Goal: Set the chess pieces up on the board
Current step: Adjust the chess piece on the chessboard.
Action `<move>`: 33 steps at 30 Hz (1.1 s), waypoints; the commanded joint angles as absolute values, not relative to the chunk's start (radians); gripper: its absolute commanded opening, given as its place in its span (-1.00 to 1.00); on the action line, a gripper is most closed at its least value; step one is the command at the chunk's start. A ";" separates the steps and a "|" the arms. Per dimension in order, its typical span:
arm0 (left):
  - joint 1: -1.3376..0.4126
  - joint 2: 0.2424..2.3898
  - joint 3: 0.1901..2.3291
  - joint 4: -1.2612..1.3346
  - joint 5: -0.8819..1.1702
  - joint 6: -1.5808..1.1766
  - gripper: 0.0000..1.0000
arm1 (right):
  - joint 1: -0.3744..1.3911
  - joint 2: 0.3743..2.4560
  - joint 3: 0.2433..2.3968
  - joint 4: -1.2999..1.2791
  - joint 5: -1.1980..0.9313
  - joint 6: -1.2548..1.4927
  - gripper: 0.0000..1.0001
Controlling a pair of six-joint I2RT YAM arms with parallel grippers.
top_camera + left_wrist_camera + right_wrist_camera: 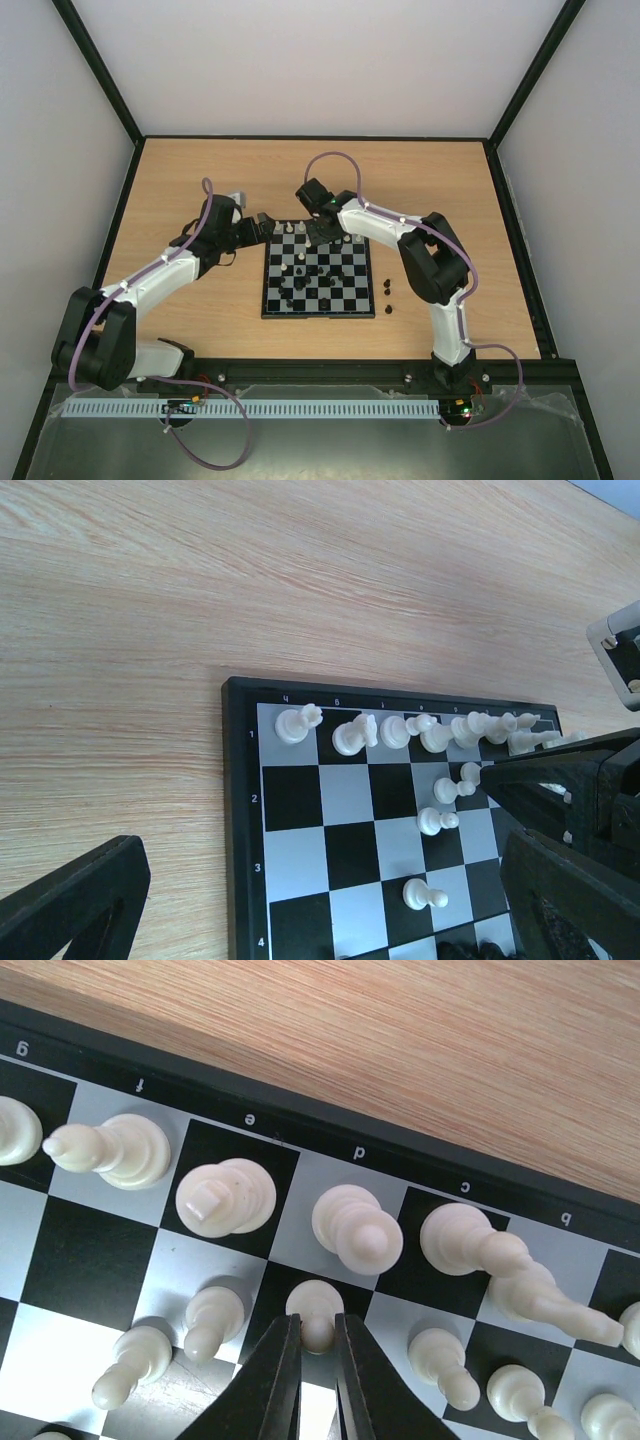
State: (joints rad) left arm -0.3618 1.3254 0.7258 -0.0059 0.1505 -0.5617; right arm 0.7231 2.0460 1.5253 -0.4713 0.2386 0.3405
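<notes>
at the board's (300, 1130) far edge, my right pincer (318, 1345) clenches on a white pawn (314, 1305) in the second row, just behind the back-row pieces (357, 1230). my left pincer (330, 875) hangs released by the board's corner, above the worktop (150, 630).

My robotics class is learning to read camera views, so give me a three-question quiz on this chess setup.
1. True or false: the left gripper is open.
2. The right gripper grips: A) a white pawn B) a black knight C) a black rook.
3. What colour are the pieces along the board's lettered edge?
Key: 1 true; 2 A; 3 white.
</notes>
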 commanded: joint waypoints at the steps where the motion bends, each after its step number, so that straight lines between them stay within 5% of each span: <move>1: -0.365 1.341 0.720 0.006 0.163 -0.564 0.99 | 0.725 2.012 1.490 -0.536 0.251 0.348 -0.78; 8: -0.365 1.340 0.719 0.009 0.163 -0.564 0.99 | 0.724 1.996 1.470 -0.537 0.238 0.352 -0.78; 15: -0.365 1.342 0.720 0.009 0.162 -0.565 0.99 | 0.741 1.949 1.485 -0.551 0.247 0.341 -0.42; 33: -0.365 1.344 0.718 0.011 0.161 -0.565 0.99 | 0.800 2.001 1.611 -0.590 0.134 0.298 -0.49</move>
State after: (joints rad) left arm -0.3618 1.3331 0.7258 -0.0048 0.1566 -0.5617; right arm 0.7925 1.9667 1.5612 -0.5194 0.1665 0.3172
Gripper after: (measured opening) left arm 0.995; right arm 0.253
